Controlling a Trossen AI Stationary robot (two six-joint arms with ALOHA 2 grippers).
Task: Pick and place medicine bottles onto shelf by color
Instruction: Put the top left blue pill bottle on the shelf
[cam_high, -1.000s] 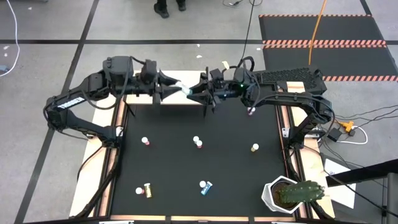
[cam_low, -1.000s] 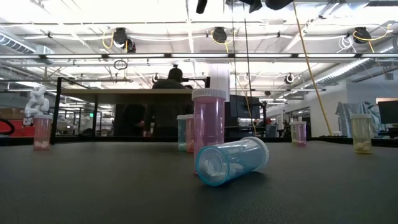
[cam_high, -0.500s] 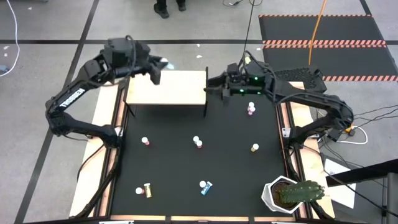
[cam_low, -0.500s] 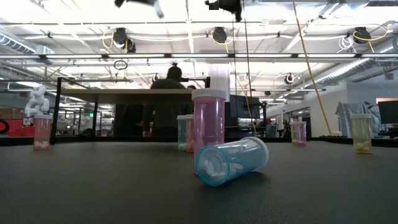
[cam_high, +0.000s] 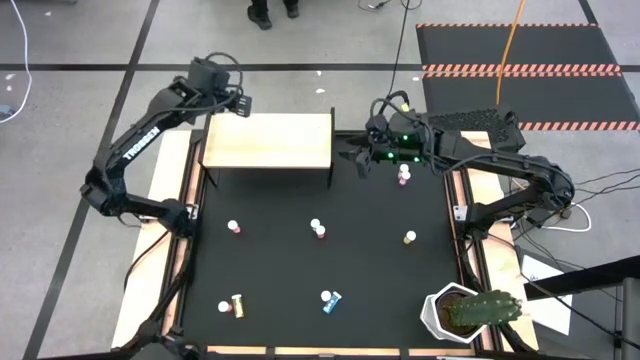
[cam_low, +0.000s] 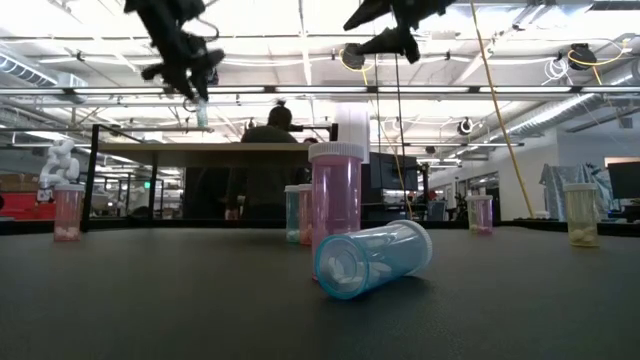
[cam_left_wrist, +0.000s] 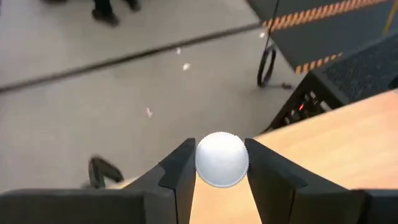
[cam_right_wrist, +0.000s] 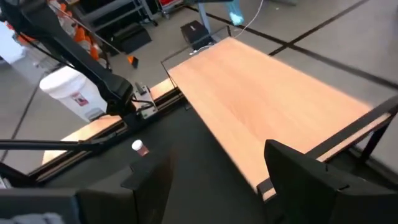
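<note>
The left claw (cam_left_wrist: 219, 180) is closed on a bottle (cam_left_wrist: 222, 159), white cap showing between its two fingers; its body colour cannot be told. Seen from above, this claw (cam_high: 238, 104) hangs at the shelf's (cam_high: 268, 140) ten o'clock corner, just over the edge. The shelf itself stands at the twelve o'clock end of the bench (cam_high: 300, 270), a pale board on dark legs with nothing on top.

The right claw (cam_high: 362, 160) sits off the shelf's three o'clock end, fingers spread wide and holding nothing. A pink bottle (cam_high: 404, 176) stands upright just beside it, toward four o'clock.

Across the middle of the bench stand four more upright bottles: a pink one (cam_high: 234, 229) at nine o'clock, a teal one and a pink one (cam_high: 318, 229) together at centre, a tan one (cam_high: 410, 237) at three o'clock. Nearer six o'clock, a tan bottle (cam_high: 236, 303) and a blue bottle (cam_high: 331, 299) lie on their sides, with a small white cap (cam_high: 223, 308) touching the tan one. A potted cactus (cam_high: 470, 312) stands at the five o'clock corner.
</note>
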